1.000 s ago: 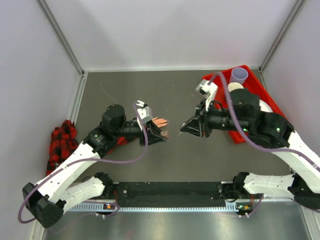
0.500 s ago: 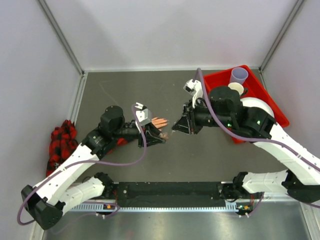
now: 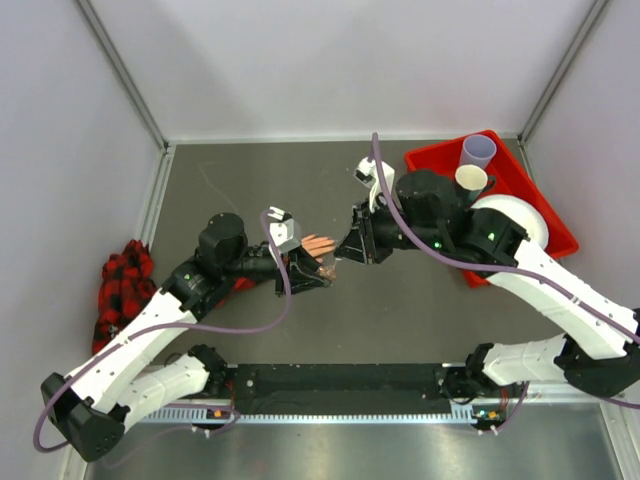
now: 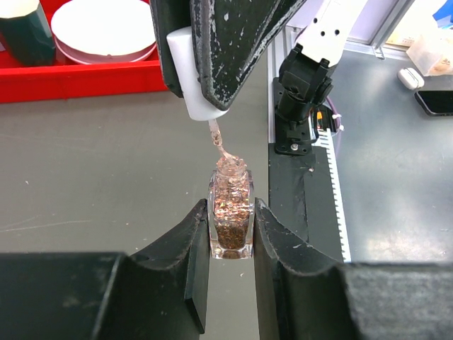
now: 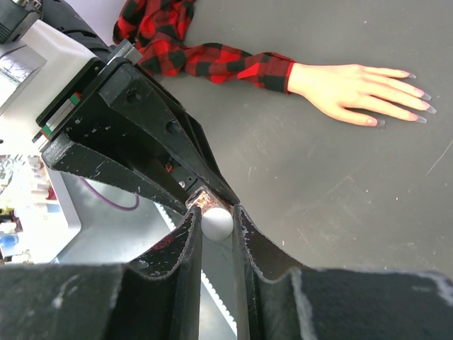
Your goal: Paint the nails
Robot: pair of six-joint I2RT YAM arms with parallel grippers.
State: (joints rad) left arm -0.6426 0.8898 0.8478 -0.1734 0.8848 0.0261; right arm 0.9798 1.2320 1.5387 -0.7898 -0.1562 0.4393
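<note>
Moved since a second ago: my right arm, swung left from the red tray (image 3: 515, 176) to meet the left.
Right gripper (image 5: 216, 212): clamped on white brush cap (image 4: 194, 69), brush (image 4: 221, 145) at the bottle mouth.
Left gripper (image 4: 231, 228): closed around glitter polish bottle (image 4: 231, 207).
Nails (image 5: 417, 106): on mannequin hand (image 5: 354, 85), which I see lying flat on the table (image 5: 354, 205) near both grippers.

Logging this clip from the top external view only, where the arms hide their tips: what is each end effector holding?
Observer: The left end effector clamps a small square bottle of glittery copper polish.
Operator: And the right?
Observer: The right end effector pinches a white cap; its brush tip sits at the bottle's open mouth, polish stringing off.
Operator: Nails painted yet?
Observer: From the right wrist, the nails on the mannequin hand look clear; I see no glitter.
</note>
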